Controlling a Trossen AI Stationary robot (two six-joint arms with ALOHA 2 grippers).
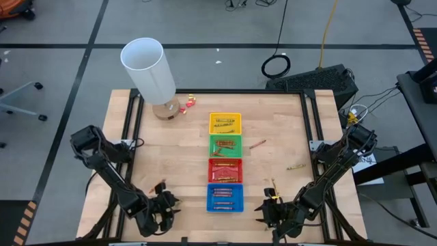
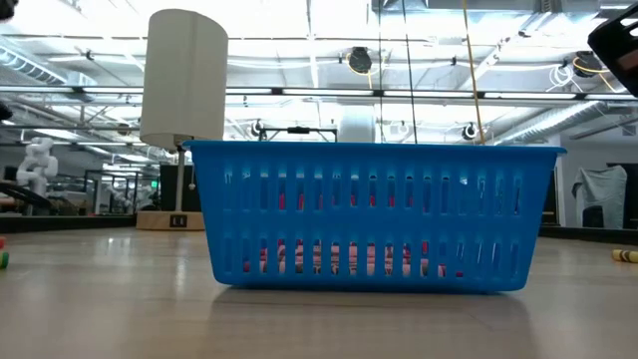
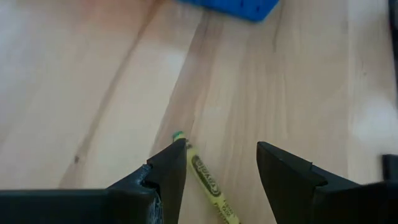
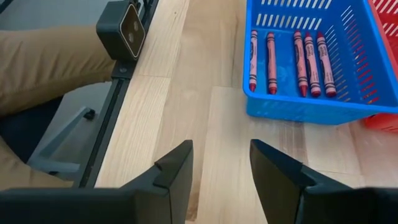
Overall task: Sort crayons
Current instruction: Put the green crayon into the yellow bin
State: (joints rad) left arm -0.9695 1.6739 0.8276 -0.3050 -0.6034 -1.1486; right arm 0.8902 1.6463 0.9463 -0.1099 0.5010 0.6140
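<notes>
Low at the near left of the pale wooden surface (image 1: 177, 157), the left tool (image 3: 221, 165) is held released over a yellow crayon (image 3: 208, 183). Four coloured plastic trays are lined up centrally, crayons inside; the blue tray (image 1: 224, 198) is nearest. The right tool (image 4: 221, 165) is spread, empty.

A: Is any lettering showing up?

B: Only on the yellow crayon (image 3: 208, 182) lying low and centre in the left wrist view; its wrapper is carrying a dark oval logo with printing that reads "Crayola".

A: And the crayons in the blue tray (image 4: 348, 109)?

B: Their labels are blurring out.
</notes>
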